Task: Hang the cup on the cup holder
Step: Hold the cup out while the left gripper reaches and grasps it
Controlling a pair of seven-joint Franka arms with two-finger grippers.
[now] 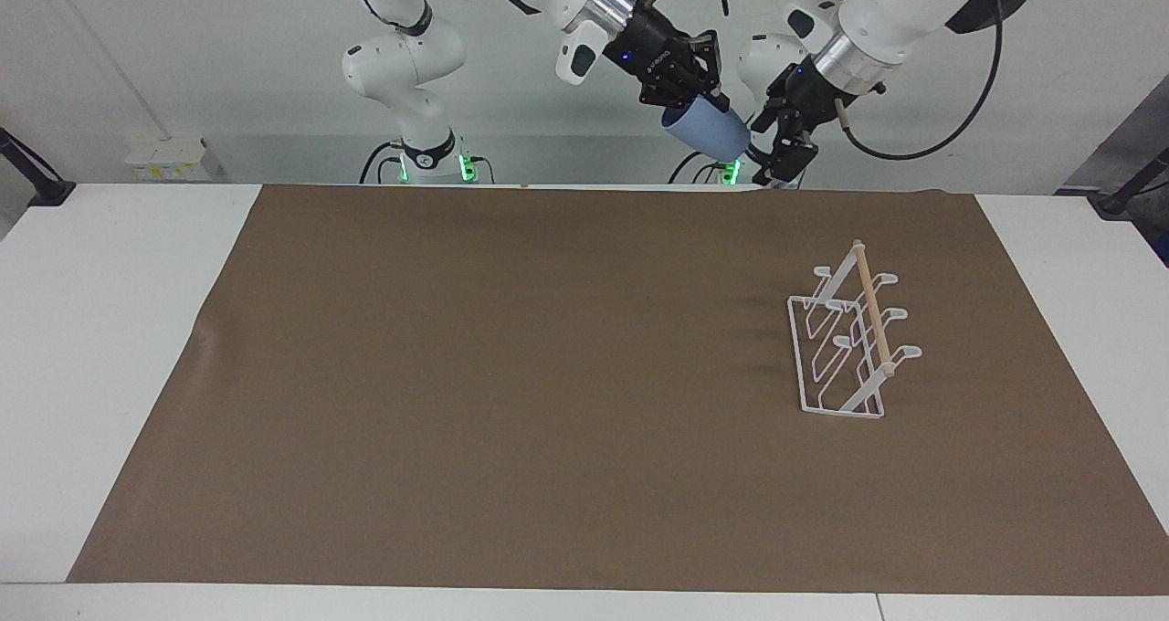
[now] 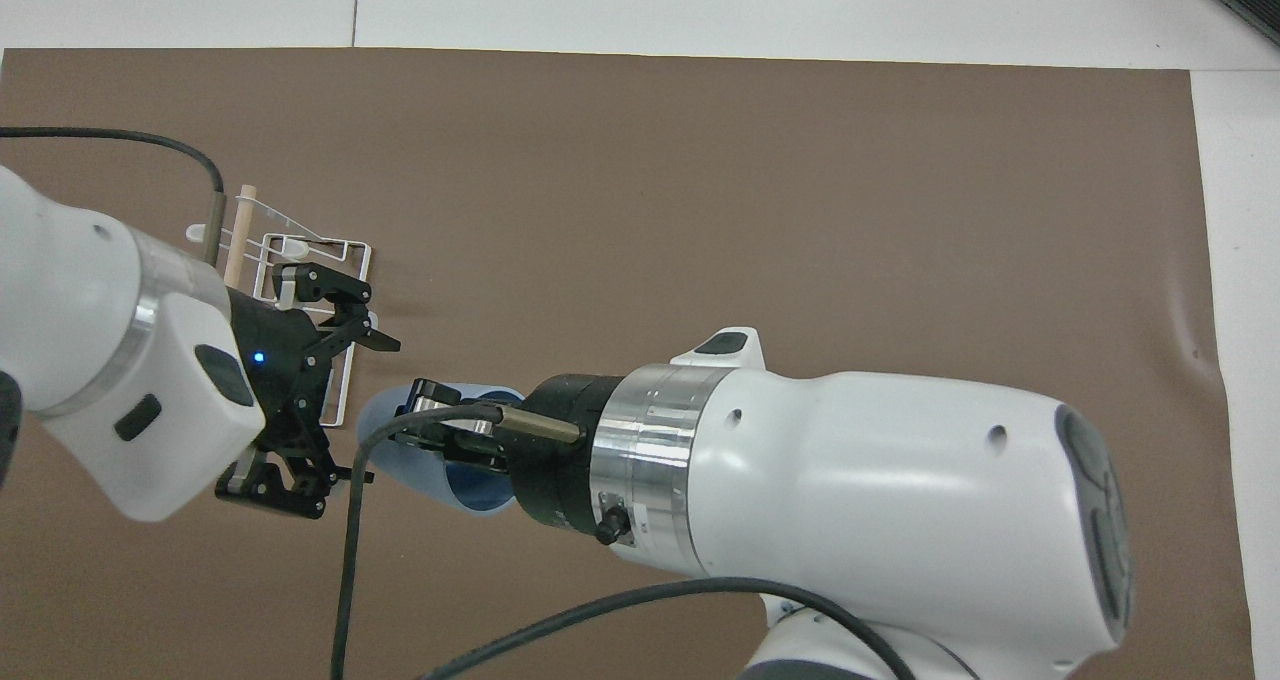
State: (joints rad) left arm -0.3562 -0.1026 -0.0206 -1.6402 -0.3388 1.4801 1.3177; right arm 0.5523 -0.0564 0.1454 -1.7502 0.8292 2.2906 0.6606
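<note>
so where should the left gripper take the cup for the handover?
Probably the cup's tapered base end, coming from the left arm's side. The right gripper is shut on the rim end, leaving the base free toward the open left gripper beside it.

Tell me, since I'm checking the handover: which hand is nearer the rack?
Left. The left hand hangs open just robot-side of the rack; the right hand, gripping the cup, sits beside it, farther along.

Right gripper (image 1: 696,102) raised, jaws clamped, left gripper (image 1: 784,146) alongside, jaws spread
</note>
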